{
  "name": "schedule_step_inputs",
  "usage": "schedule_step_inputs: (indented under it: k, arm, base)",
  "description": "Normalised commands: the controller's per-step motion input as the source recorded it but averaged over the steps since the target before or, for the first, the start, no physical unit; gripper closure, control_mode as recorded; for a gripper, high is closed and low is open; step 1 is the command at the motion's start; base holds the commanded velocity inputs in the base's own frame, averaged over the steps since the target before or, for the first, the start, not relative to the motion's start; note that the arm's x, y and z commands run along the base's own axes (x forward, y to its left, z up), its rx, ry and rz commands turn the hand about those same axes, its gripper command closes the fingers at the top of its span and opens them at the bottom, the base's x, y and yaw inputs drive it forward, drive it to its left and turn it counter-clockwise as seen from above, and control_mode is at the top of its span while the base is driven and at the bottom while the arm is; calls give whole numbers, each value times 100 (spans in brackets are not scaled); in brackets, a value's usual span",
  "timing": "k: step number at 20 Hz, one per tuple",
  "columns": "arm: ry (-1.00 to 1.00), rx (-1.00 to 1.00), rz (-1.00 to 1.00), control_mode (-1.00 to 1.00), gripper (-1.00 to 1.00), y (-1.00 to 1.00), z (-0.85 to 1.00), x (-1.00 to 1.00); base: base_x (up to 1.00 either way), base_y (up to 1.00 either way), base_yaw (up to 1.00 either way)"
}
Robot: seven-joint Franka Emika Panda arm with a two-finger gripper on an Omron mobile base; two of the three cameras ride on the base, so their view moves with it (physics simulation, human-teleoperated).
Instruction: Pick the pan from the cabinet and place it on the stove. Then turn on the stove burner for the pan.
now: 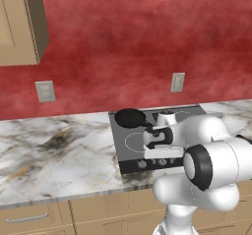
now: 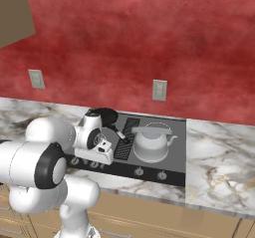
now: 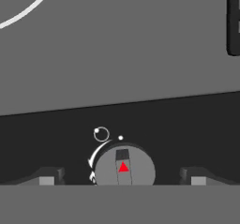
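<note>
Pan (image 1: 129, 117) placement looks done: it sits on the stove (image 1: 129, 153) at the far left corner, handle pointing toward the centre grille (image 2: 124, 137). What remains, by my reading, is switching on its burner.

Largest first: the marble tabletop (image 1: 54, 155) carries the stove, and the cabinet (image 1: 19, 25) hangs up at the left, its door seemingly shut. On the stove's right side stands a silvery kettle (image 2: 152, 143) with its lid on, so its contents cannot be told. The pan appears empty.

Down at the front strip, the gripper (image 3: 123, 180) hovers with its jaws spread wide, holding nothing. Its fingertips (image 3: 47, 177) flank a round knob (image 3: 124, 170) with a red marker, without touching it. The knob has not yet been gripped or turned, as far as I can judge.
</note>
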Motion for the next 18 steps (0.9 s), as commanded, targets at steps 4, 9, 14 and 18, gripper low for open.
schedule_step_inputs:
  k: [4,9,14,18]
  arm:
    - [0,1,0,-100,100,2,-31,-1]
    - [-1,0,0,-100,100,1,-32,-29]
    - [-1,0,0,-100,100,0,-33,-61]
    - [-2,0,0,-100,100,0,-37,-55]
  base:
    - [0,0,0]
    - [0,0,0]
    - [0,0,0]
    - [0,0,0]
